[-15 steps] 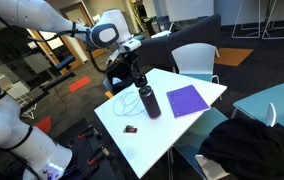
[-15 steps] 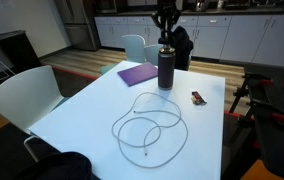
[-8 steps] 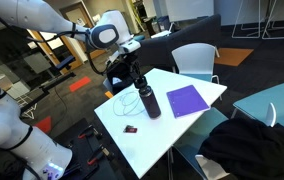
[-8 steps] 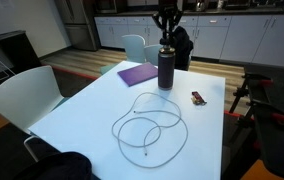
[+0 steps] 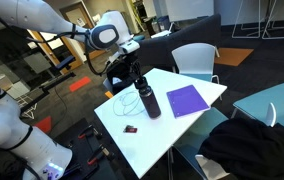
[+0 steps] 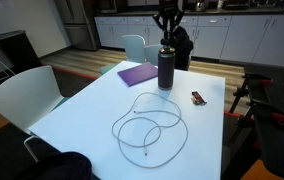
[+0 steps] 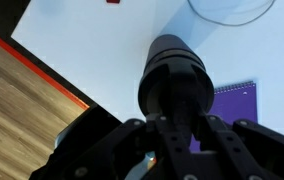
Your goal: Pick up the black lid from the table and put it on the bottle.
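Note:
The bottle (image 5: 149, 102) (image 6: 166, 70) stands upright on the white table, next to the purple notebook. My gripper (image 5: 141, 84) (image 6: 165, 41) is directly over its top, fingers pointing down. In the wrist view the gripper (image 7: 179, 125) straddles a round black top, the black lid (image 7: 177, 65), which sits on the bottle's mouth between the fingers. Everything there is dark, so the contact is hard to make out. No lid lies loose on the table.
A purple notebook (image 5: 187, 100) (image 6: 137, 73) (image 7: 234, 104) lies beside the bottle. A white cable loop (image 6: 147, 125) lies mid-table. A small red and black object lies apart. White chairs (image 6: 22, 95) (image 5: 194, 60) surround the table (image 6: 92, 110).

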`<state>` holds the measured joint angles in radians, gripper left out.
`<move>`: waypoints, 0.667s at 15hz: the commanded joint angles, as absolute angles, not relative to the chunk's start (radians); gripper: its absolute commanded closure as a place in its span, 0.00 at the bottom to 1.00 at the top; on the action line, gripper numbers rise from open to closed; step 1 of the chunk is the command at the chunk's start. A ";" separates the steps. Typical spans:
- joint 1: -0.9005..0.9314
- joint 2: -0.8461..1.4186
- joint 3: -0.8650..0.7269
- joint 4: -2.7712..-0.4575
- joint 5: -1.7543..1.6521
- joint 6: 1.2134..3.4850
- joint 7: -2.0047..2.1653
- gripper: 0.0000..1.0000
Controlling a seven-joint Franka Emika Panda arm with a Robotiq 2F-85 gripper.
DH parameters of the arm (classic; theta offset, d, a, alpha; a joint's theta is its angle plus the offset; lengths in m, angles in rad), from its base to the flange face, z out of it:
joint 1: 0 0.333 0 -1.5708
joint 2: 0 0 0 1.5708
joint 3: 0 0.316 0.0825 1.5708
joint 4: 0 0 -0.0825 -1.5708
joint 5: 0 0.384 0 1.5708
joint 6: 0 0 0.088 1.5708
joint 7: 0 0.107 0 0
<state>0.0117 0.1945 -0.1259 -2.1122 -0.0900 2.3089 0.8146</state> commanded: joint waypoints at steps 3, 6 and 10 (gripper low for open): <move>0.005 0.186 -0.125 -2.137 -0.105 2.343 0.833 0.94; 0.003 0.193 -0.125 -2.141 -0.103 2.352 0.826 0.94; 0.003 0.207 -0.125 -2.143 -0.102 2.382 0.815 0.94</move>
<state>0.0068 0.2137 -0.1260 -2.1186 -0.0966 2.3340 0.8168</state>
